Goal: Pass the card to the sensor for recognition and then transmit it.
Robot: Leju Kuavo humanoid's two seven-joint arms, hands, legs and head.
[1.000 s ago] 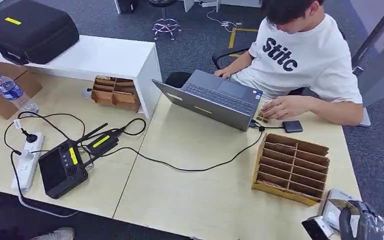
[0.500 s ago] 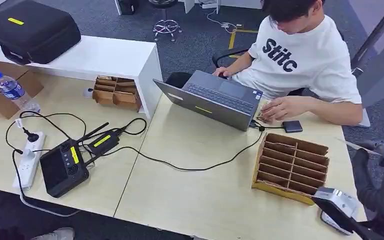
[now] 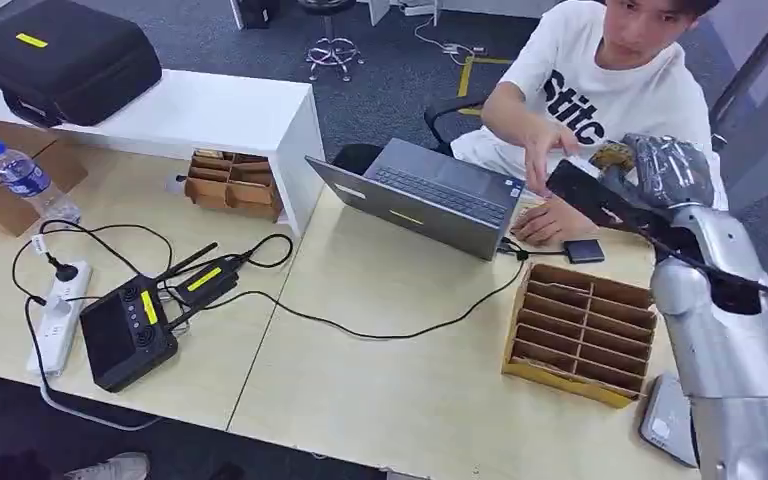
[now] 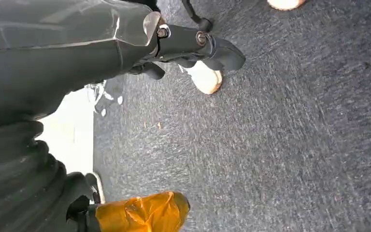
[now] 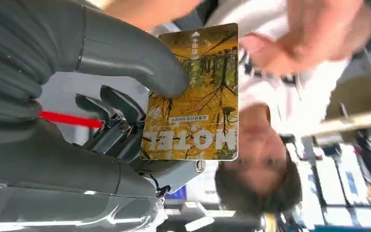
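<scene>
- Right hand (image 3: 660, 170) raised in the upper right of the head view, thumb and fingers clamped on the card (image 5: 193, 92).
- In the right wrist view, card near the middle of the frame: yellow forest print, "HOTEL" lettering upside down, thick grey thumb (image 5: 125, 53) pressed on its face, darker fingers behind it.
- Long axis of the card running across the hand, its free long edge away from the fingers and toward the person.
- In the head view, card a small yellow patch at the fingers (image 3: 612, 155), just right of the person's raised hand (image 3: 540, 140), near but apart.
- Small black sensor (image 3: 584, 252) on the table (image 3: 400, 390) below the hand in the frame, between the laptop (image 3: 430, 200) and the cardboard divider tray (image 3: 582, 330); person's other hand (image 3: 545, 222) just left of it.
- Judged: next move probably turns on that gap — card high above the sensor, so either down to it or across to the reaching hand.
- Left hand (image 4: 53, 53) in its wrist view hanging over grey carpet, far from card and sensor; fingers too hidden to tell apart or together.
- Right hand clearly the nearer one.
</scene>
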